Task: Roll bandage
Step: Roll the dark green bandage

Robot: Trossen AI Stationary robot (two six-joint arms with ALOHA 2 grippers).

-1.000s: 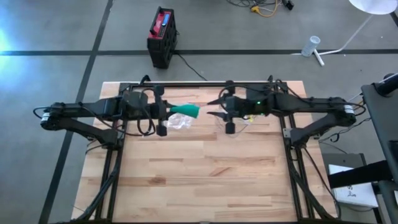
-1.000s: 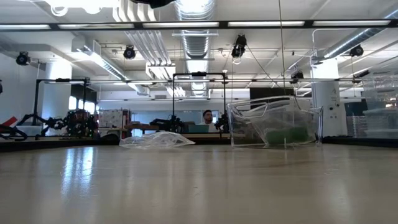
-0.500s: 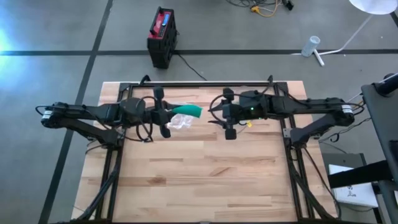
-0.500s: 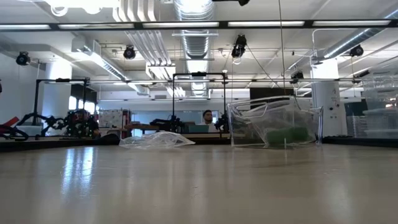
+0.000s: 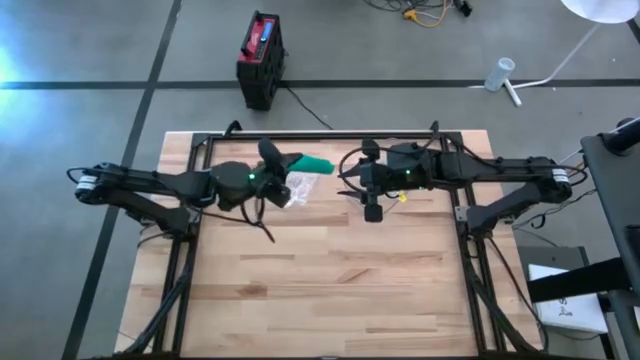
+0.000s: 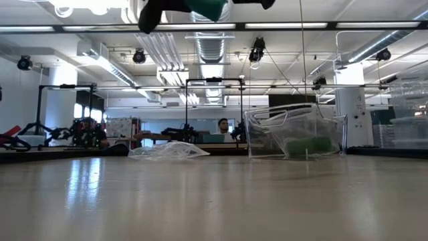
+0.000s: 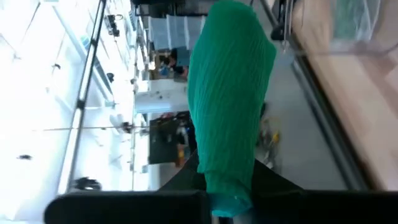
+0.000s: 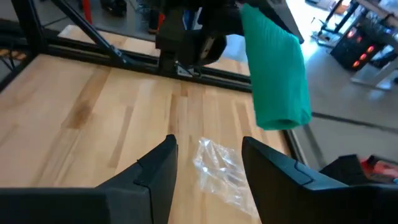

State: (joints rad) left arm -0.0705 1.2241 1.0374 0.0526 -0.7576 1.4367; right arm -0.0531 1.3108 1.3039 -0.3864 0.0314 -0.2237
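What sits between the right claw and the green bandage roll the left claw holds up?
Nothing visible. The open right claw faces the green crinkled bandage roll across clear air; the crumpled clear plastic wrapper lies below on the wooden table.

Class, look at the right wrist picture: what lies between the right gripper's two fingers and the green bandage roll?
In the right wrist view, only clear air lies between the right gripper and the green bandage roll; a crumpled clear plastic wrapper lies on the table below.
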